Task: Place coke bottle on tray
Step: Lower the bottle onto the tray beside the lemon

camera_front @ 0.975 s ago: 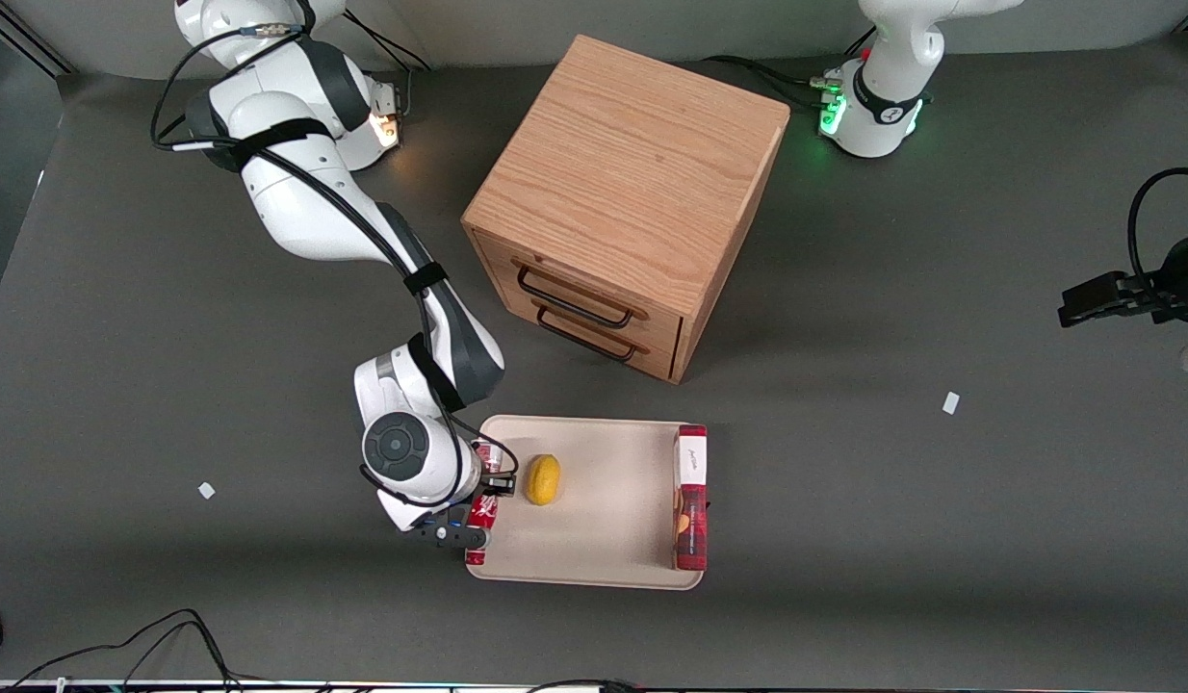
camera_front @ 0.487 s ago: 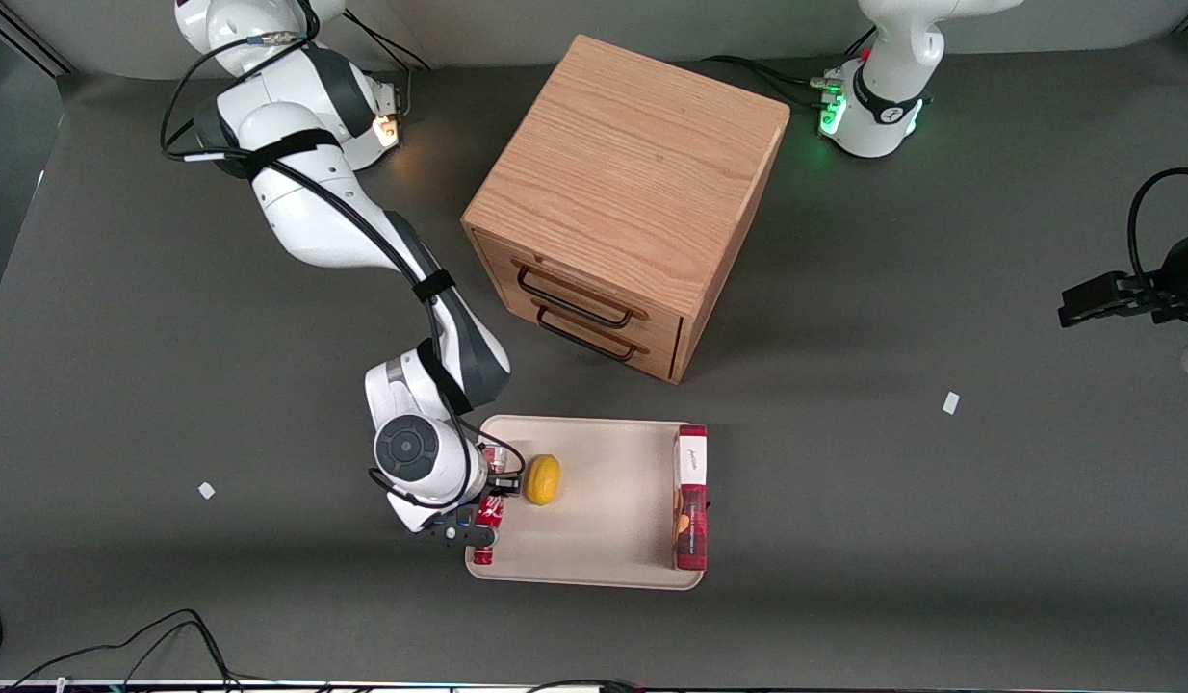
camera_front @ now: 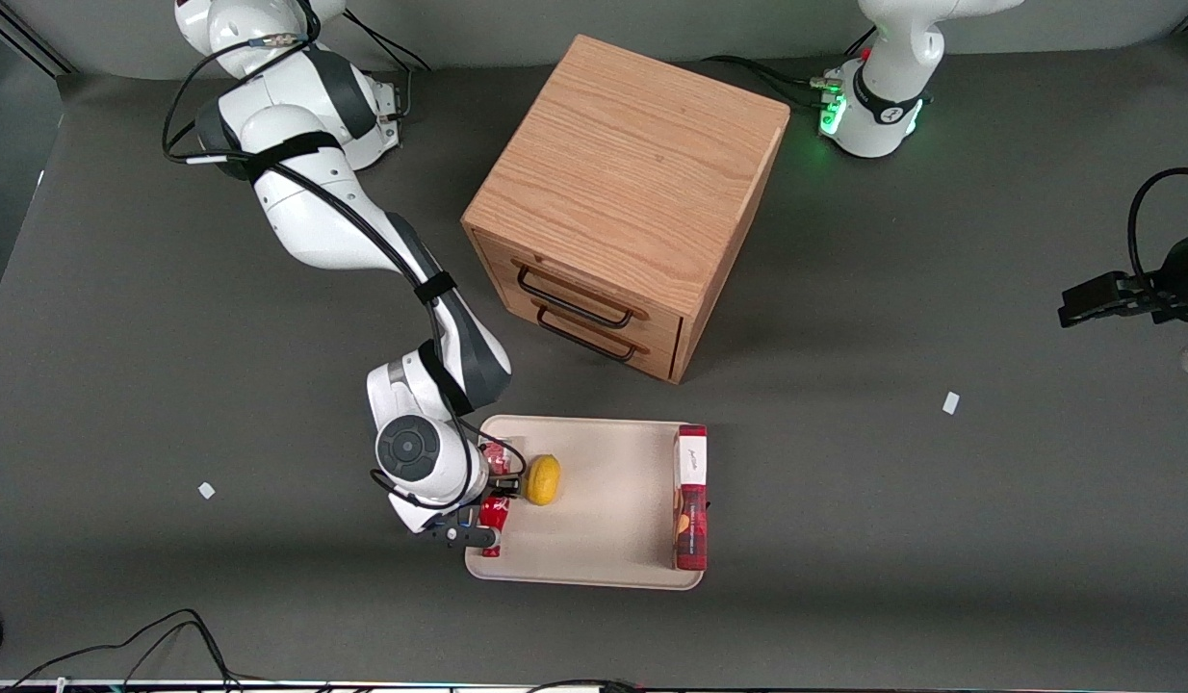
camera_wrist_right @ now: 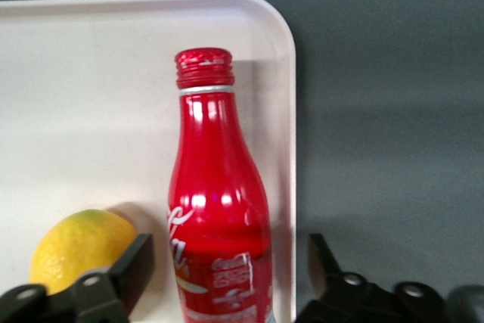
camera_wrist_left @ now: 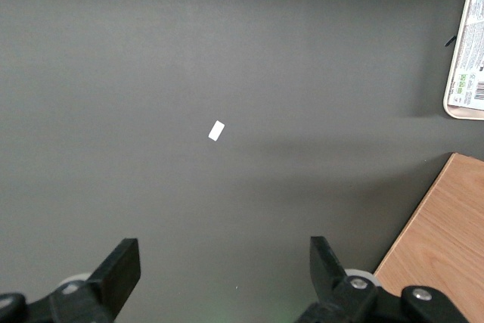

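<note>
Lying flat along the tray's (camera_wrist_right: 113, 51) edge at the working arm's end, lemon (camera_wrist_right: 79, 251) at its nine o'clock, the coke bottle (camera_wrist_right: 219, 209) sits between the gripper's (camera_wrist_right: 227, 281) parted fingers, seemingly released, so it rests stable.

the whole table (camera_front: 122, 318) is seen from high above in the front view. the tray (camera_wrist_right: 91, 73), coke bottle (camera_wrist_right: 219, 202) and gripper (camera_wrist_right: 227, 277) are shown close up in the right wrist view; both views share that tray (camera_front: 604, 539) end.
</note>
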